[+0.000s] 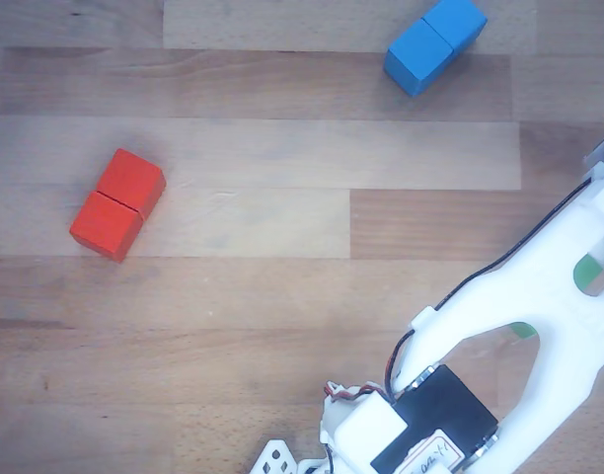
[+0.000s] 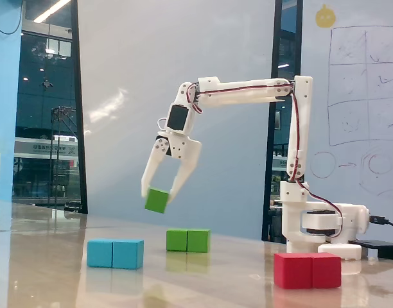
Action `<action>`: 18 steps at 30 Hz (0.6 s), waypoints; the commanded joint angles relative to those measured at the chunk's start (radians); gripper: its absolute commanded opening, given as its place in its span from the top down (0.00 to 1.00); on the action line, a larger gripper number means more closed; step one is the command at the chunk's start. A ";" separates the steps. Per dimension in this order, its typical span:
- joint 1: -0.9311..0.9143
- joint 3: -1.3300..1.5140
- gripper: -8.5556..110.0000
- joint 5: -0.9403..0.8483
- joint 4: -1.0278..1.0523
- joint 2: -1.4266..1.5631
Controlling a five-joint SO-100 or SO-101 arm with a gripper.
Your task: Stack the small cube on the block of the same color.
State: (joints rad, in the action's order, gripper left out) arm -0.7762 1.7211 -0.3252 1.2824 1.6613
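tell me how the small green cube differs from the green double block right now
In the fixed view the small cube is a single cube, held tilted in the air by the gripper; the green double block is about twice as long, has a seam, and lies flat on the table. Both are the same green.

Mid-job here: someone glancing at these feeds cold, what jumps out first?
In the fixed view, the white arm's hand holds the small green cube in mid-air, up and left of the green double block on the table. The blue block lies front left and the red block front right. In the other view the arm fills the lower right corner, hiding nearly all green.
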 commanded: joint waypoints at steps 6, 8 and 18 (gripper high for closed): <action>0.000 -0.114 0.89 -0.015 0.169 0.141; 0.002 -0.106 0.89 -0.015 0.195 0.146; -0.003 -0.072 0.89 -0.014 0.256 0.127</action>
State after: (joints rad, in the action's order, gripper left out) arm -0.7762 1.7196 -0.3344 1.5309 1.7150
